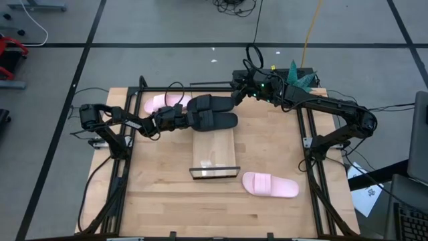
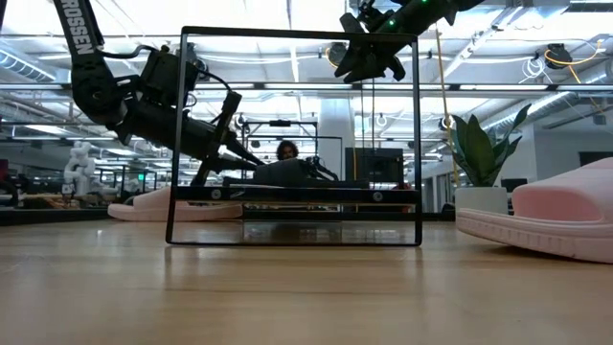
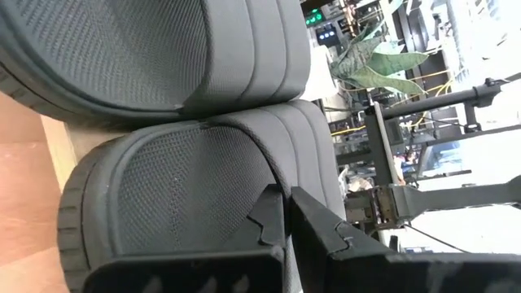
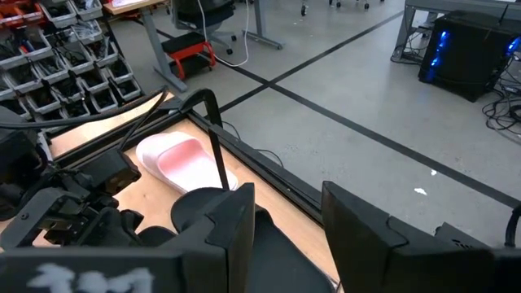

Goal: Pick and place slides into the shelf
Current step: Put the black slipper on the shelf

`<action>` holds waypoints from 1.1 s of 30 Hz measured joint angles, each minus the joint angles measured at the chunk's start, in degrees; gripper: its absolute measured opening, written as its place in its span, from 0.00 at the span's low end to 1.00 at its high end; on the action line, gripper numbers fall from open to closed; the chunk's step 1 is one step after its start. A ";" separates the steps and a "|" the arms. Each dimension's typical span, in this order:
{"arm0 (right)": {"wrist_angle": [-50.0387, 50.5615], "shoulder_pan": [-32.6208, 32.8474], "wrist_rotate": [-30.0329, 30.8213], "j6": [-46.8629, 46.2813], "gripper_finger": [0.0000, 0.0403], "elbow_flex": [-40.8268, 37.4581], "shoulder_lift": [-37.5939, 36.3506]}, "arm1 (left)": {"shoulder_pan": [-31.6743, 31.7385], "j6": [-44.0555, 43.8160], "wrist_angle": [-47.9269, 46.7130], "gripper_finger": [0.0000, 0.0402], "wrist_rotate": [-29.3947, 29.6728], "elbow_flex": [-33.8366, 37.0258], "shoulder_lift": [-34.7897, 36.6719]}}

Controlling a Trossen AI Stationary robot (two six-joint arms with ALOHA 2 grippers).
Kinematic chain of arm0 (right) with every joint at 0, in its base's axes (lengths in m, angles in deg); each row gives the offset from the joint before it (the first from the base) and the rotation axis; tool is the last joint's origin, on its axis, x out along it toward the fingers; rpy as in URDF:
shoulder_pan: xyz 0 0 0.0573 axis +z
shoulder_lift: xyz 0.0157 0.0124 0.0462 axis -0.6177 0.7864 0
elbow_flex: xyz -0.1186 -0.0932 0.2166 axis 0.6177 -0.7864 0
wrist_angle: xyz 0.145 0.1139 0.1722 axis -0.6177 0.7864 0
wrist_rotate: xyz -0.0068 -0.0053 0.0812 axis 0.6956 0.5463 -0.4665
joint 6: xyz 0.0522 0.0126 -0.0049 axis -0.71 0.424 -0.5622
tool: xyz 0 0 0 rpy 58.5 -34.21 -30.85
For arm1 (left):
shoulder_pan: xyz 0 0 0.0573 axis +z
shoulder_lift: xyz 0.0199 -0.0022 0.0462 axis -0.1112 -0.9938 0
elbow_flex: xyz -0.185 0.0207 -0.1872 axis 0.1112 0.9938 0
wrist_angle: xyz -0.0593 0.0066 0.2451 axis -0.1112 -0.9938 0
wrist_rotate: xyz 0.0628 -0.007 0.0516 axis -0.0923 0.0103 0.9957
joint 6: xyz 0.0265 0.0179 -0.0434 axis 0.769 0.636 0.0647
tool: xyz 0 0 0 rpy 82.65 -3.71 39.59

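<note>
**Two black slides on shelf, left pincer pinching one**

Pink slide (image 1: 162, 102) lies near desk's (image 1: 167, 207) far left corner. Left pincer (image 1: 184, 119) is pressed together on the strap of near black slide (image 1: 215, 121). Far black slide (image 1: 210, 104) sits touching it; both rest on far end of shelf (image 1: 214, 150). Right pincer (image 1: 239, 94), spread, hovers above them. Second pink slide (image 1: 269, 185) lies toward the desk's near right corner.
</note>
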 joint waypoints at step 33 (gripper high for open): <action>0.81 0.02 0.00 0.34 0.33 0.00 0.00 | 0.10 3.00 -7.85 0.05 -1.94 0.02 4.34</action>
